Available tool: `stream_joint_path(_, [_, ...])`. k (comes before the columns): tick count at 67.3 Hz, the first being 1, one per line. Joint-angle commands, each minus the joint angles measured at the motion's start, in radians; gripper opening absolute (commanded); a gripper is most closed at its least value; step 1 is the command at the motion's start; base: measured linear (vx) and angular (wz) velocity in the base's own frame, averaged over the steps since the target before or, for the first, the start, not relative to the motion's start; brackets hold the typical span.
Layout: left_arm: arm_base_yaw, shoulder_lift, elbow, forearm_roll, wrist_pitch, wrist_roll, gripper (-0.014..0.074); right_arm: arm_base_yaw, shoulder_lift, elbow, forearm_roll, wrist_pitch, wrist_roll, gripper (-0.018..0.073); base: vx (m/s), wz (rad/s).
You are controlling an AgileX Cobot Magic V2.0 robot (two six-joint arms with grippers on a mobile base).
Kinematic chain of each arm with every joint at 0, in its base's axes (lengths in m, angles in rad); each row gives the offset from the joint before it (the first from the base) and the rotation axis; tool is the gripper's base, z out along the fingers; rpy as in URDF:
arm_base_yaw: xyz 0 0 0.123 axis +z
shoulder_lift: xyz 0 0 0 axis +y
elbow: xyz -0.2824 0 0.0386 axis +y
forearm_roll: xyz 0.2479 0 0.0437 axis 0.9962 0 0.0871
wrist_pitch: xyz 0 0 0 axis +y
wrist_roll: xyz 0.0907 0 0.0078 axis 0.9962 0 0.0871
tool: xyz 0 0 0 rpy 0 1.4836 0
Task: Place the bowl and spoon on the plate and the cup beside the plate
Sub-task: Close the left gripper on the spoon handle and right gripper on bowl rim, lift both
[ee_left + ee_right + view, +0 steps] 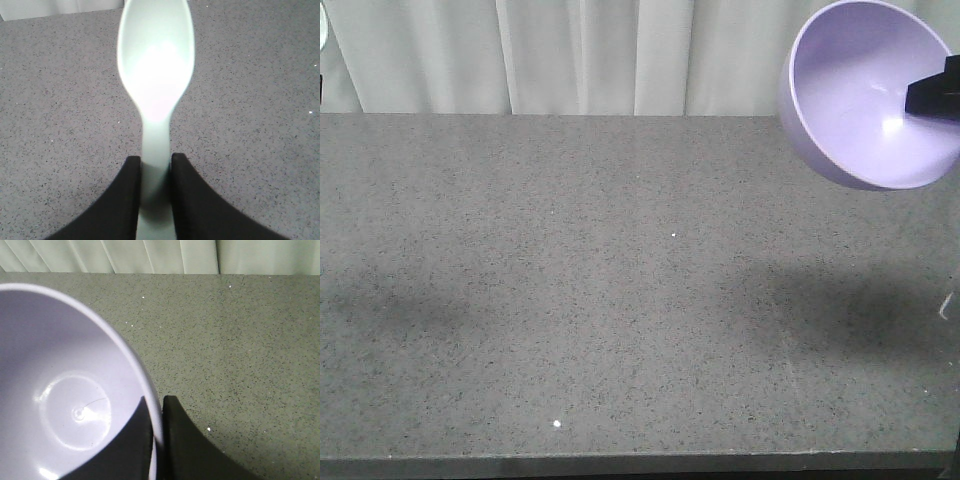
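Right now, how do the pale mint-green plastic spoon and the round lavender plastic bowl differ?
The spoon is long and narrow; the bowl is wide and deep. The left gripper pinches the spoon's handle; the right gripper pinches the bowl's rim, one finger inside. Both are glossy and empty.

right gripper (156, 440) pinches the rim of the lavender bowl (60, 390) at left above the speckled grey table (235, 340), curtain (125, 255) beyond.
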Motion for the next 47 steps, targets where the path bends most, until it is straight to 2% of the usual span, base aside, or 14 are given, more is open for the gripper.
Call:
stream_joint_path(1, [-0.005, -0.024, -0.022, -0.023, -0.057, 0.001, -0.0008, -0.003, -0.032, -0.029, 0.049, -0.04, -0.007, -0.0006, 0.0, 0.0])
stream_joint_path(47, [-0.005, -0.024, -0.022, -0.023, -0.056, 0.0, -0.0008, -0.003, -0.033, -0.029, 0.049, -0.04, -0.007, -0.0006, 0.0, 0.0])
